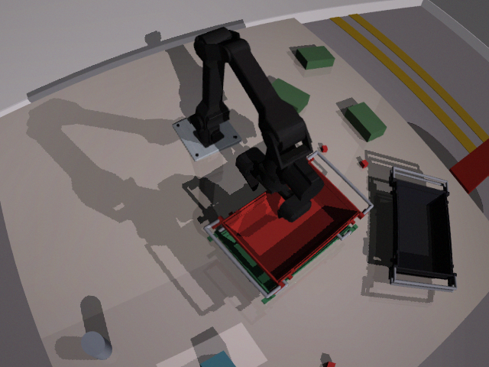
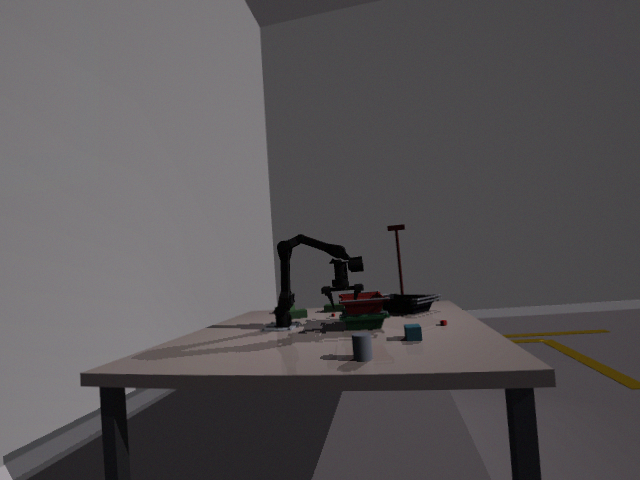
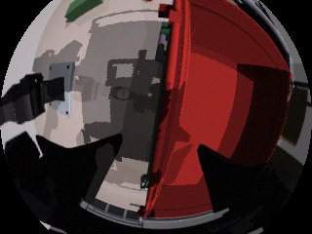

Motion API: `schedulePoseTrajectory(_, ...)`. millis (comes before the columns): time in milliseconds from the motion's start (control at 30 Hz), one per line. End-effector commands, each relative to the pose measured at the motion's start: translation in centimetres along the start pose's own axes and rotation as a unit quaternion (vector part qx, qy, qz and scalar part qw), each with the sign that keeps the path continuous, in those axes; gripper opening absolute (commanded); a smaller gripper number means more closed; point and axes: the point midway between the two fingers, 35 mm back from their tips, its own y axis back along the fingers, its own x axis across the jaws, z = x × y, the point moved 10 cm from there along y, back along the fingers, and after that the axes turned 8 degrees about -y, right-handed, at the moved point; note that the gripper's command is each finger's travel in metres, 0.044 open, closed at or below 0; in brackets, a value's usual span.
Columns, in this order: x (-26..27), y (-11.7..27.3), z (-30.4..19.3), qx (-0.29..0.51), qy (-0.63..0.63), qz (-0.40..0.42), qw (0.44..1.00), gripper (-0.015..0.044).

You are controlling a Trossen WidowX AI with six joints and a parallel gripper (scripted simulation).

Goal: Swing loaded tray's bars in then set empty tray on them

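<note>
The red empty tray [image 1: 335,189] [image 2: 361,308] [image 3: 210,88] sits on top of the green loaded tray [image 1: 266,300] [image 2: 364,322] and looks about level in the exterior view. The red tray's own wire bars stand out over its ends. A short piece of grey wire [image 1: 345,235] shows at the green tray's long side; the rest of its bars and most of its load are hidden. My gripper [image 1: 268,199] [image 2: 344,303] [image 3: 162,143] is open wide, with one finger outside the red tray's long wall on the arm's side and the other inside, both apart from the wall.
A black tray [image 1: 412,221] [image 2: 408,304] with wire bars stands to the right. Green blocks [image 1: 315,56] [image 1: 366,121] and small red cubes [image 1: 324,148] [image 1: 364,163] lie behind. A grey cylinder [image 1: 95,345] [image 2: 361,347] and a teal block [image 1: 218,360] [image 2: 413,332] stand in front.
</note>
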Motion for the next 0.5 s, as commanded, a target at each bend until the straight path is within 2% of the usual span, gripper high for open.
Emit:
schedulePoseTrajectory(0, 0.0, 0.2, 0.0, 0.0, 0.0, 0.0, 1.0, 0.044)
schedulePoseTrajectory(467, -0.5, 6.5, 0.1, 0.001, 0.0, -0.006, 1.0, 0.044)
